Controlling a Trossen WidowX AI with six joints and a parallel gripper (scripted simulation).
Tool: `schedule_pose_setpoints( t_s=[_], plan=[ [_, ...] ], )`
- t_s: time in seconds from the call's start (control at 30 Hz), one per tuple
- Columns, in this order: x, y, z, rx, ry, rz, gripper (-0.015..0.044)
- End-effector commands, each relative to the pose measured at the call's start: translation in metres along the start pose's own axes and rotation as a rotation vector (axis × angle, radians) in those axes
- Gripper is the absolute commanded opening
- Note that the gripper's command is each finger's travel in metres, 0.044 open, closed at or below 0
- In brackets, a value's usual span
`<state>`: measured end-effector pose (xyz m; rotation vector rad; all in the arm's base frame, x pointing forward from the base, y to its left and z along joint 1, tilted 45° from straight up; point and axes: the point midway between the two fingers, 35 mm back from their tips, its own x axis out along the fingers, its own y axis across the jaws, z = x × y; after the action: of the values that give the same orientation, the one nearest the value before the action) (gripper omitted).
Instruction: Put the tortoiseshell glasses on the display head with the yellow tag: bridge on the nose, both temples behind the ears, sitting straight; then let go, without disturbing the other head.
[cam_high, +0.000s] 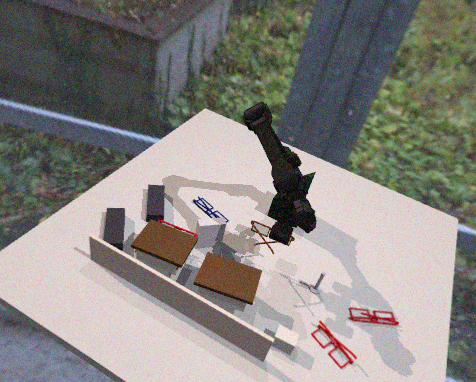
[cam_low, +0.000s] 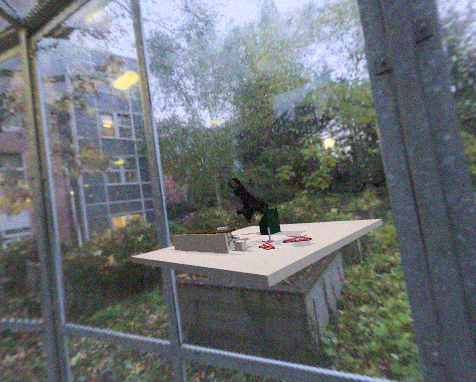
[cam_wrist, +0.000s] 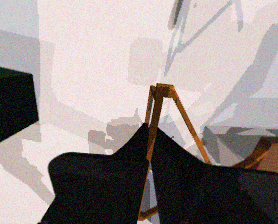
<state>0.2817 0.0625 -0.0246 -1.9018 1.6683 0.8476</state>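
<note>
The tortoiseshell glasses (cam_high: 268, 244) (cam_wrist: 165, 91) are brown-orange with thin bars. They are held above the table; a thin shadow of bars lies apart from them. My gripper (cam_high: 281, 234) (cam_wrist: 147, 127) is shut on a thin bar of them, and the angled end of the frame sticks out beyond the fingertips in the wrist view. Part of the glasses is hidden behind the fingers. No yellow tag can be made out, and neither display head can be told for certain. A grey-white block (cam_high: 210, 232) stands left of the gripper in the top view.
Two brown boards (cam_high: 165, 242) (cam_high: 228, 277) stand behind a long low wall (cam_high: 180, 298). Dark blocks (cam_high: 114, 226) (cam_high: 155, 202) are at left. Blue glasses, red glasses (cam_high: 372, 316), a small grey post (cam_high: 320, 281) and a beige block (cam_high: 286, 339) are on the table.
</note>
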Motion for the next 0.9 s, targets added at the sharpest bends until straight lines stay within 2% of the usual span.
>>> schedule_pose_setpoints(
  t_s=[0.0, 0.87],
  plan=[
    [-0.002, 0.0, 0.002, -0.003, -0.003, 0.01, 0.0],
    [-0.01, 0.002, 0.145, -0.396, -0.023, 0.002, 0.0]
  ],
)
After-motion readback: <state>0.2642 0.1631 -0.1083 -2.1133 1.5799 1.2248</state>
